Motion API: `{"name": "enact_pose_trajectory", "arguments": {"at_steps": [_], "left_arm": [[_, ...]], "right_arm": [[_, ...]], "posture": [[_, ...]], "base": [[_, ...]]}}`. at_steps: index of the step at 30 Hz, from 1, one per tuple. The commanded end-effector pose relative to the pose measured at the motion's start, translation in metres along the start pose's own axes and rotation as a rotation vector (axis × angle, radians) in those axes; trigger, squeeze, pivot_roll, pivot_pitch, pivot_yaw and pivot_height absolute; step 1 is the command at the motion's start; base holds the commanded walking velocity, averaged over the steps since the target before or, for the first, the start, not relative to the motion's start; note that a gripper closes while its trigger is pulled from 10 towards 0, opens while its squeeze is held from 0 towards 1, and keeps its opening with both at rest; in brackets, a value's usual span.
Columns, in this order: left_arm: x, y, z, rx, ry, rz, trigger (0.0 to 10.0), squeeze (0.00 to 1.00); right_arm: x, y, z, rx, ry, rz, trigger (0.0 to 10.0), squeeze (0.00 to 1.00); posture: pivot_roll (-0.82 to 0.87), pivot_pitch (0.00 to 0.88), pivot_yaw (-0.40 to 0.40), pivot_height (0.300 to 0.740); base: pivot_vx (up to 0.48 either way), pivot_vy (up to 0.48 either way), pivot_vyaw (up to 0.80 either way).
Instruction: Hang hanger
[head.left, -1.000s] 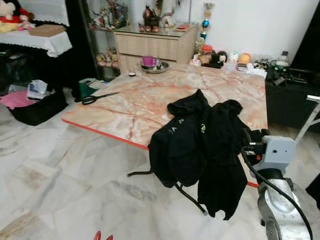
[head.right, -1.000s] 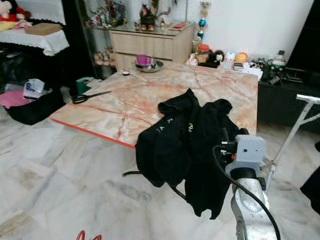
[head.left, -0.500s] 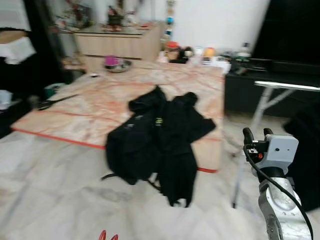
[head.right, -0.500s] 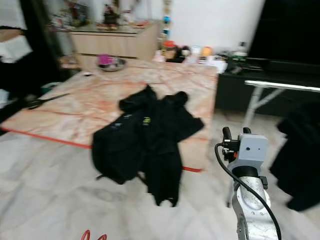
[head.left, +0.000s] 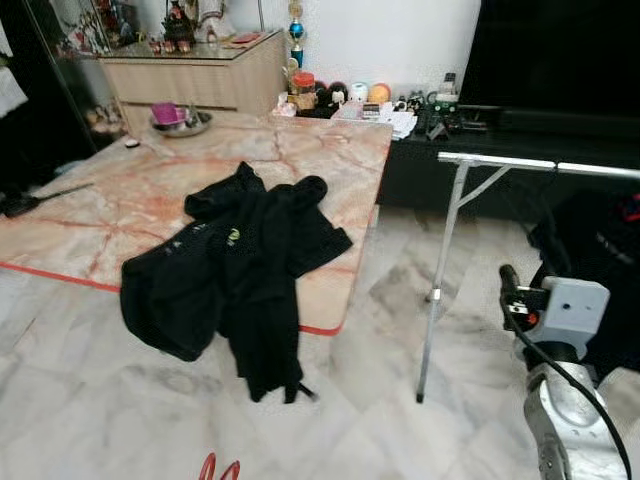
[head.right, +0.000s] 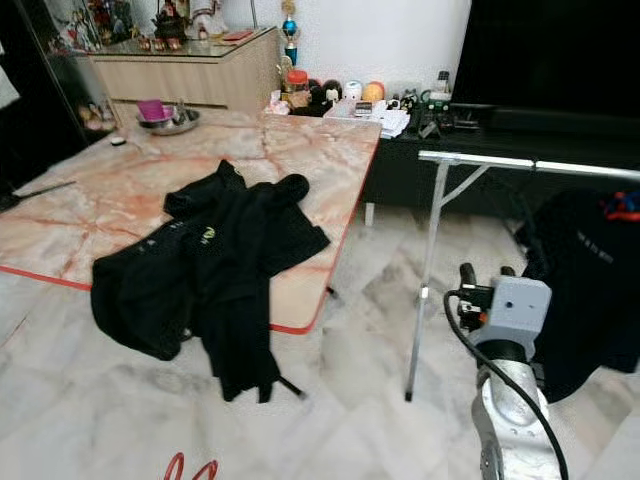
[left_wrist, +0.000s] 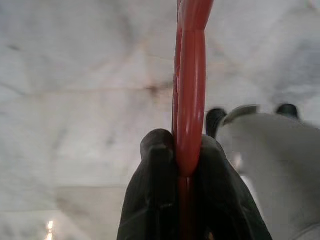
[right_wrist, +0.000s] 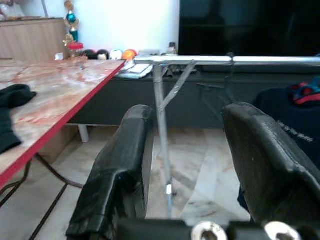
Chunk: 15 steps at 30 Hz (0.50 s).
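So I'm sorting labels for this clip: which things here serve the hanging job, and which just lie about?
For the job:
- red hanger, clamped in the left gripper
- metal rack
- right gripper, open

Lying about:
- black jacket
- marble table
- purple cup

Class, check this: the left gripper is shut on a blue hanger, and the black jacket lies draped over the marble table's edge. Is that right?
Not quite. The hanger is red, as the left wrist view shows, clamped in the left gripper. The black jacket does drape over the marble table's edge.

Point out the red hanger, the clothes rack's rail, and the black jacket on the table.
red hanger (left_wrist: 190, 100): left wrist view, its shaft above the fingers.
clothes rack rail (head.left: 500, 162): left eye view, horizontal bar.
black jacket (head.left: 235, 265): left eye view, its middle.
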<state>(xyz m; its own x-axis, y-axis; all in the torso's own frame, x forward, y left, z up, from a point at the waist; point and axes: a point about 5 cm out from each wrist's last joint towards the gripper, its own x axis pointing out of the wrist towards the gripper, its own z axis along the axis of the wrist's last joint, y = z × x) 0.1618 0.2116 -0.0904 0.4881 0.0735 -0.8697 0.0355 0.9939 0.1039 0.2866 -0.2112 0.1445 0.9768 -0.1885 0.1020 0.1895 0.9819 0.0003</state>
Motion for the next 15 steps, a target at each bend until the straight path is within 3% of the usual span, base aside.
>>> {"name": "enact_pose_trajectory", "arguments": {"at_steps": [1,7,9,11,15], "left_arm": [[0.000,0.002,0.000,0.020,0.014,0.001,10.0,0.00],[0.000,0.002,0.000,0.020,0.013,0.000,10.0,0.00],[0.000,0.002,0.000,0.020,0.014,0.001,10.0,0.00],[0.000,0.002,0.000,0.019,0.014,0.002,10.0,0.00],[0.000,0.003,0.000,0.020,0.014,0.002,10.0,0.00]], "right_arm": [[-0.004,-0.009,-0.018,0.005,0.063,-0.029,10.0,0.00],[-0.010,-0.025,-0.050,0.032,0.173,-0.091,10.0,0.00],[-0.016,-0.030,-0.074,0.090,0.261,-0.124,10.0,0.00],[-0.023,-0.034,-0.099,0.080,0.356,-0.133,10.0,0.00],[-0.033,-0.035,-0.124,0.059,0.450,-0.127,10.0,0.00]], "posture": [[0.03,0.041,0.026,0.740],[0.02,0.043,0.030,0.740],[0.02,0.044,0.032,0.740],[0.02,0.043,0.034,0.740],[0.02,0.043,0.037,0.740]], "base": [[0.000,-0.480,-0.79],[0.000,-0.480,-0.12],[0.000,-0.480,0.00],[0.000,-0.480,0.00],[0.000,-0.480,0.00]]}}
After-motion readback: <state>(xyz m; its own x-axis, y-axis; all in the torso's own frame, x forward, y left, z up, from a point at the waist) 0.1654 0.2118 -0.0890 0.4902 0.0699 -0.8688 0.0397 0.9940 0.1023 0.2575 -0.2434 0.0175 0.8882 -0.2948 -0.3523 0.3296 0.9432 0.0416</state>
